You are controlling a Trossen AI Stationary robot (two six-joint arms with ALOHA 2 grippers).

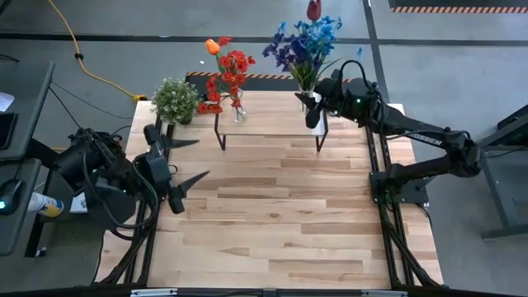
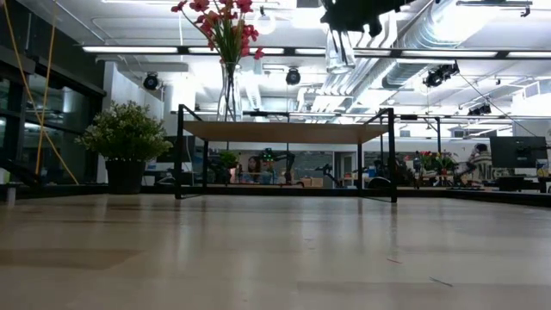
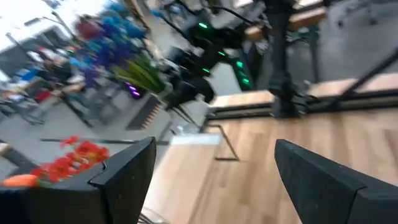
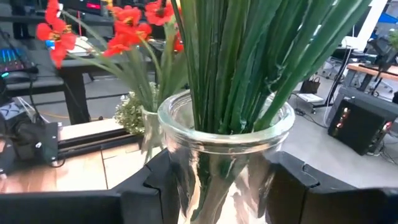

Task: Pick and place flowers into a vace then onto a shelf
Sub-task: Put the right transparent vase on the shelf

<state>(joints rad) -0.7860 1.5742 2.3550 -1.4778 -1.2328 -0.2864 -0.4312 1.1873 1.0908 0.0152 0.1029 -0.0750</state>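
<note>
A clear glass vase [image 4: 224, 143] holds a bunch of blue and purple flowers with a dark red rosebud [image 1: 307, 41]. My right gripper [image 1: 313, 109] is shut on it, above the right end of the shelf [image 2: 284, 131]. A second glass vase with red flowers and an orange tulip [image 1: 229, 78] stands with its base on the shelf's left end [image 2: 228, 90]. The shelf stands on thin black legs at the table's far edge. My left gripper [image 1: 188, 161] hangs open over the table's left side and touches nothing. My right gripper pinches the glass vase by its body just below the rim [image 4: 186, 155], one finger [image 4: 152, 186] on each side. The fingers come in roughly level from the table's right side. The vase [image 2: 340, 52] is lifted clear above the shelf top and stands about upright, its green stems rising out of it.
A bushy pale-green potted plant [image 1: 175, 101] stands on the table's far left, beside the shelf. Bare wood tabletop [image 1: 280, 214] spreads in front of the shelf. The shelf top between the red-flower vase and its right end [image 2: 301, 131] is bare. The room beyond holds desks and equipment.
</note>
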